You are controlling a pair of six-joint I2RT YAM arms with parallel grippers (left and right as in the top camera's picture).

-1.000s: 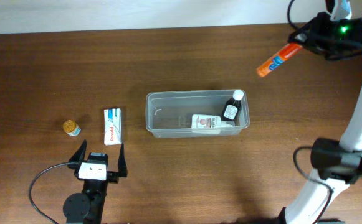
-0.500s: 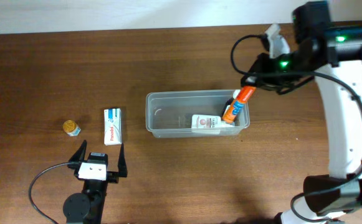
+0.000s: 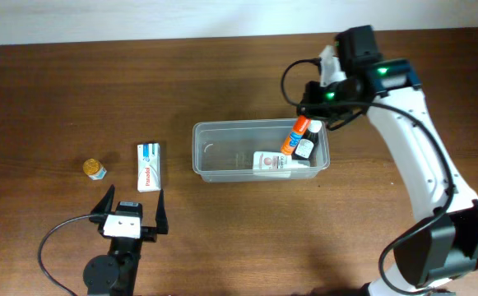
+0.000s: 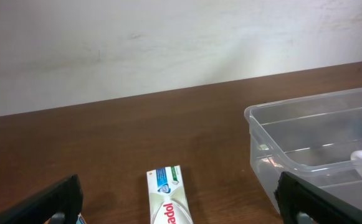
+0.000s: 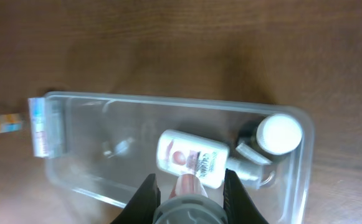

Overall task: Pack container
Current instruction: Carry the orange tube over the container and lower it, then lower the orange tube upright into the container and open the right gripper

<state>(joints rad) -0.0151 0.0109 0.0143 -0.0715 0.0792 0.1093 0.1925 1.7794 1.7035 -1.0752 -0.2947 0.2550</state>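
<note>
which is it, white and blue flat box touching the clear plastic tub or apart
Apart. The overhead view shows bare wooden table between the white and blue flat box and the clear plastic tub.

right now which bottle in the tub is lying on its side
The white bottle with the pink label, flat on the floor of the container. The dark bottle beside it stands upright, white cap up.

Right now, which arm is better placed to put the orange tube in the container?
Right. The right gripper holds the orange tube over the container; the left gripper sits open near the white and blue box, away from it.
</note>
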